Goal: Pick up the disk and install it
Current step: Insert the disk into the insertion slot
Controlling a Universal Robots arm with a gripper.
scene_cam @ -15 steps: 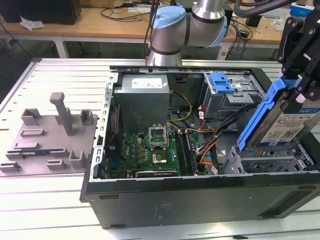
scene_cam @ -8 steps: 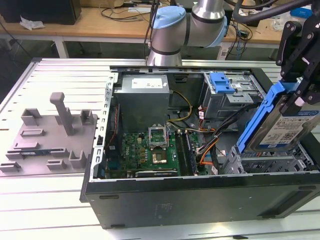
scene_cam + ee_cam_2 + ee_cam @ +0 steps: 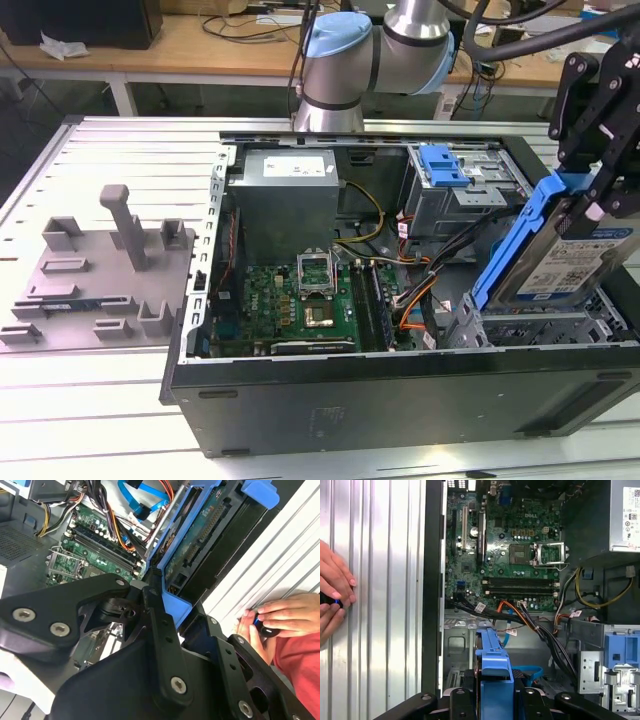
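While the disk [image 3: 558, 262] was kept off the surface, it was seen clamped at its upper end between the fingers of the gripper [image 3: 588, 200], which were closed on the blue carrier bracket, so that the drive hung below the fingers and not beside them. Its long axis was tilted: the upper end leaned away from the drive cage [image 3: 540, 325] toward the exterior view's right, and the lower end reached down to the cage's open top. Whether that end was touching the cage or just above it could not be told. The labelled silver face was turned upward and outward from the cage. The cage was judged a tight seat of thin perforated metal. A bundle of black and orange cables [image 3: 425, 290] lay just beside the cage, the motherboard [image 3: 300, 295] lay beyond them, and the power supply [image 3: 290, 200] stood well apart from it. Outside the wall of the computer case [image 3: 400, 400] nearest the cage, a person's hands [image 3: 332, 597] were seen on the ribbed aluminium table [image 3: 120, 150], closed around a small dark object.
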